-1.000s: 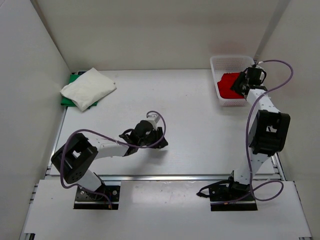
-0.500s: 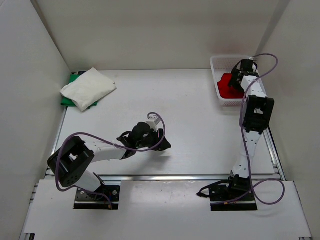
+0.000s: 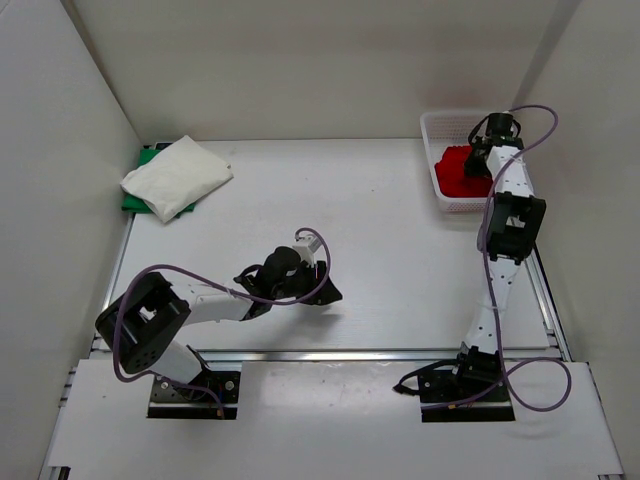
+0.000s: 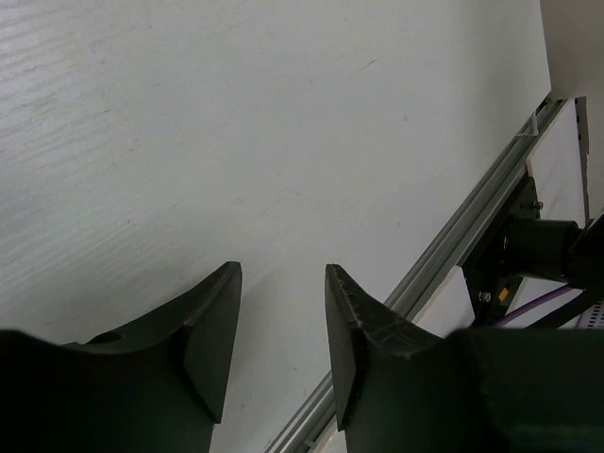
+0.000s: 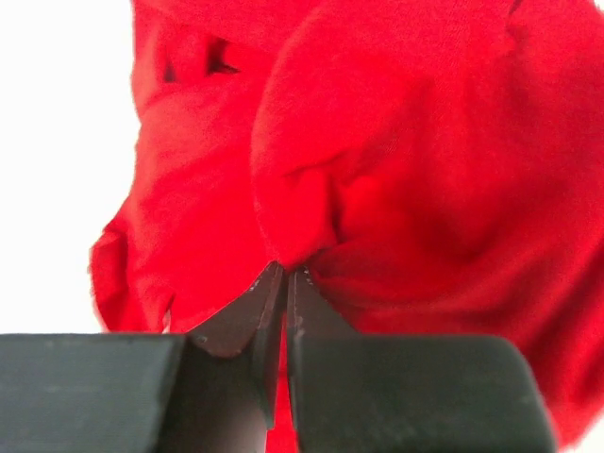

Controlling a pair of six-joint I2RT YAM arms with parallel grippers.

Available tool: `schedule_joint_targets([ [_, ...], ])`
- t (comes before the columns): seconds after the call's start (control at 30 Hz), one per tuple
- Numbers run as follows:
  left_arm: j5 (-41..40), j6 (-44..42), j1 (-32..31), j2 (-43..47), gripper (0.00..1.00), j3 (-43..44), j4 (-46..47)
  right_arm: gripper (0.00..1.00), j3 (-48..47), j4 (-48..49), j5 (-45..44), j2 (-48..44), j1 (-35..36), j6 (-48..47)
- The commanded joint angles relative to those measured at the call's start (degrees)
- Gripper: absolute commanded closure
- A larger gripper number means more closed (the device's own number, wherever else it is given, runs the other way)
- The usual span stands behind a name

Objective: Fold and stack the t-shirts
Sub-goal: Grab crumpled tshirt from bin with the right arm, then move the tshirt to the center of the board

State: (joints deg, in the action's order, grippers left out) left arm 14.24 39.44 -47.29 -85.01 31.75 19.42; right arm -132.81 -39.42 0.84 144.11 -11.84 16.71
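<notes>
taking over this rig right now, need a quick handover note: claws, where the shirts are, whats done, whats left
Left claw: open, empty, low over the bare table.
Right claw: shut, apparently pinching a fold of the red t-shirt, which lies crumpled in the basket at the far right.
Done: white t-shirt lies folded on the green t-shirt in the far left corner.
Left: take the red one out, fold it and add it to the stack.
</notes>
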Motion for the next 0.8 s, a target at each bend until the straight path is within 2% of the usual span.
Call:
schedule_joint_targets([
  [0.0,0.97,0.64,0.27,0.73,0.49,0.42,1.15,1.00,-0.17,0.92,3.29,-11.81,0.76,-0.01],
  [0.17,0.87,1.69,1.76,3.18,0.49,0.25,0.62,1.00,3.08,2.41,6.97,-24.21,1.46,0.96],
  [0.3,-0.26,2.74,4.13,6.52,0.49,-1.24,0.79,1.00,14.21,10.65,9.95,-39.56,3.92,2.10],
  [0.37,-0.26,3.09,5.18,8.45,0.49,-1.95,0.97,1.00,20.73,15.66,11.80,-46.44,6.38,2.63],
  [0.43,0.35,3.63,6.94,9.25,0.49,-2.30,0.80,1.00,22.24,18.32,12.08,-53.03,11.19,2.45],
  [0.67,0.44,4.94,14.85,16.35,0.49,-5.72,-1.31,1.00,14.26,20.69,16.03,-58.86,28.86,0.34],
  [0.77,0.00,5.21,19.94,21.54,0.48,-8.53,-2.72,1.00,14.59,22.71,21.46,-59.21,30.56,3.40],
])
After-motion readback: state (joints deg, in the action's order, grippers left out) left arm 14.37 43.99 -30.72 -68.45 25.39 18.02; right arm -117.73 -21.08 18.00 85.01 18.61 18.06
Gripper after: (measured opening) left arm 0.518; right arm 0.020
